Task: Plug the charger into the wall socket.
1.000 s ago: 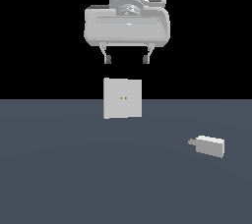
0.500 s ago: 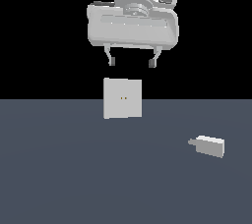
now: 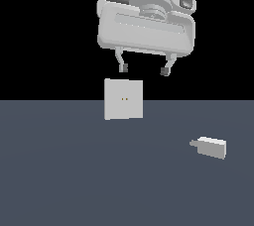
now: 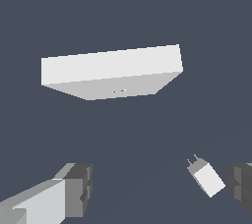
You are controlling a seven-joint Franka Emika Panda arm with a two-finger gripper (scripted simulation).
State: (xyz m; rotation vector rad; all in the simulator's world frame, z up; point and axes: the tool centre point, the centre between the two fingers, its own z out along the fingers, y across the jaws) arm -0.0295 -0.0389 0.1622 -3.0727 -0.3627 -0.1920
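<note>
The charger (image 3: 211, 146), a small light grey block with a darker stub pointing toward the exterior view's left, lies on the dark floor at the exterior view's right; the wrist view also shows the charger (image 4: 207, 177) with two thin prongs. The wall socket (image 3: 123, 99) is an upright light grey square plate with two tiny orange holes at its centre; in the wrist view the wall socket (image 4: 112, 72) is seen from above. My gripper (image 3: 144, 69) hangs open and empty high above the floor, just above the socket's top edge and well apart from the charger.
A flat dark grey floor (image 3: 74, 170) carries both things. Behind it is plain black background.
The gripper has shifted toward the exterior view's right and tilted slightly, staying open. The charger and the socket have not moved.
</note>
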